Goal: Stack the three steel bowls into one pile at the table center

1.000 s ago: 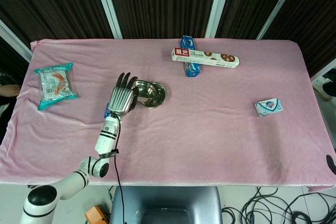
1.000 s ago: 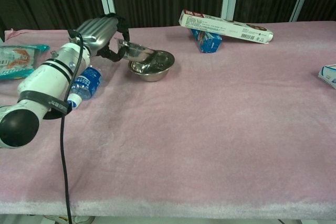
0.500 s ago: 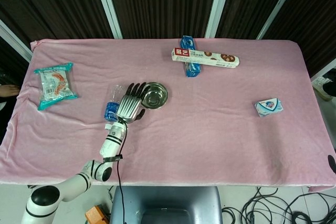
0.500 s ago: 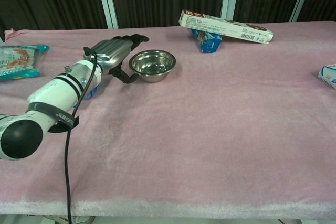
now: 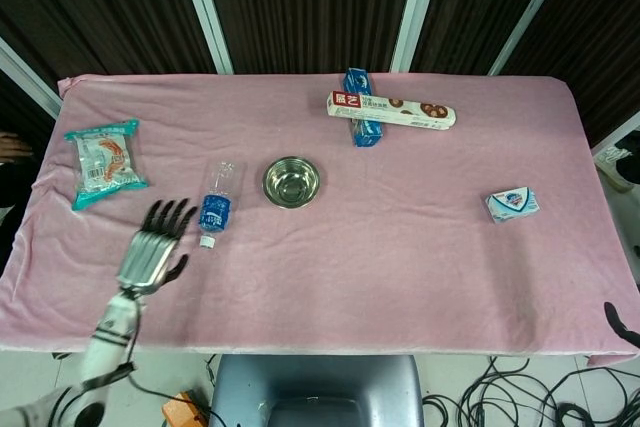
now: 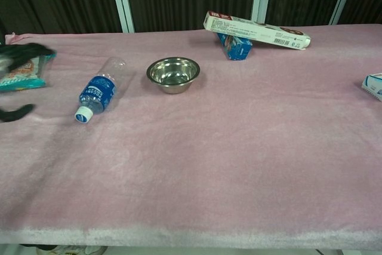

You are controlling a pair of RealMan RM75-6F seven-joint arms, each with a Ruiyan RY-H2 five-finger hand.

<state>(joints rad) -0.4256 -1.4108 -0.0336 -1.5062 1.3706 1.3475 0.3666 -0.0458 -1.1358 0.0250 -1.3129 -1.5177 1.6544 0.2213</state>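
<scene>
The steel bowls (image 5: 291, 181) sit nested as one pile left of the table's middle, and the chest view shows the same pile (image 6: 173, 74) upright with a shiny rim. I cannot tell the single bowls apart. My left hand (image 5: 155, 247) hovers over the near left part of the table, well clear of the pile, fingers spread and holding nothing. In the chest view that left hand (image 6: 13, 85) is only a dark blur at the left edge. Of my right hand (image 5: 618, 320) just a dark tip shows at the lower right edge.
A clear water bottle with a blue label (image 5: 216, 207) lies just left of the bowls. A teal snack bag (image 5: 104, 161) is at the far left. A biscuit box (image 5: 392, 109) rests on a blue pack at the back, and a small tissue pack (image 5: 514, 204) lies at the right.
My left hand let go of a bowl onto the pile, then drew back to the near left. The bottle it hid now shows. The pile sits level.
</scene>
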